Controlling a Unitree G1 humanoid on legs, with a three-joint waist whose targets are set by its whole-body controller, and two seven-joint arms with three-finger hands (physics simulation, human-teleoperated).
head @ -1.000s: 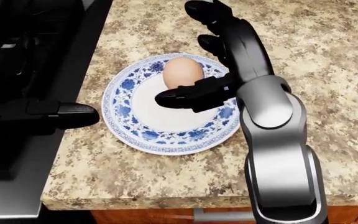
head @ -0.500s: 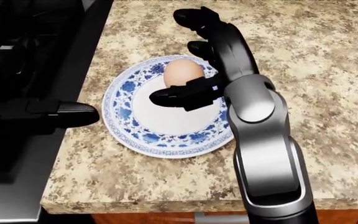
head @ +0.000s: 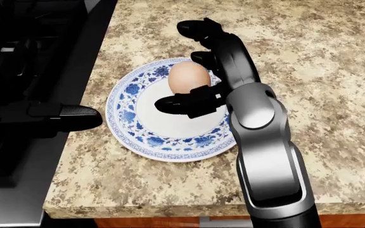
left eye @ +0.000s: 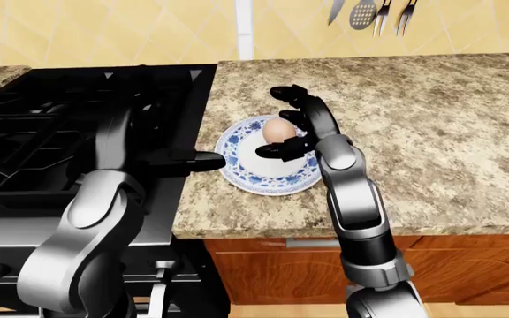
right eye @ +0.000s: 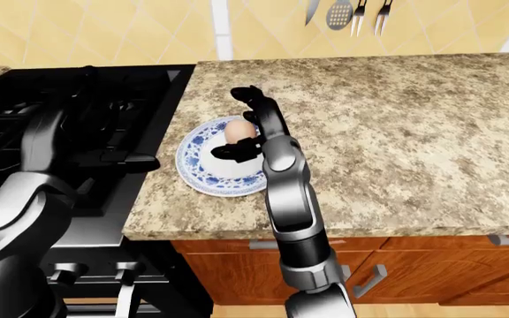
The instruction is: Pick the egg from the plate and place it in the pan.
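One egg [left eye: 277, 129] sits on the plate [left eye: 237, 169] near the table's [left eye: 431, 132] left edge; left hand [left eye: 192, 159] hangs apart over the stove [left eye: 33, 126]. Head view: right hand [head: 195, 71], fingers spread, cups the egg without clamping, so closing off-centre could roll it off the plate. Pan not visible.

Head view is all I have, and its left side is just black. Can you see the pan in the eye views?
Observer: No pan that I can make out. The stove shows only dark grates in both eye views.
Operator: What's over the stove, then?
Observer: The left arm. Its forearm stands upright over the stove's right part, and the hand is lost against the black.
Operator: Anything beyond the egg that I'm missing?
Observer: Utensils hang on the wall above the counter, at the top of the view.
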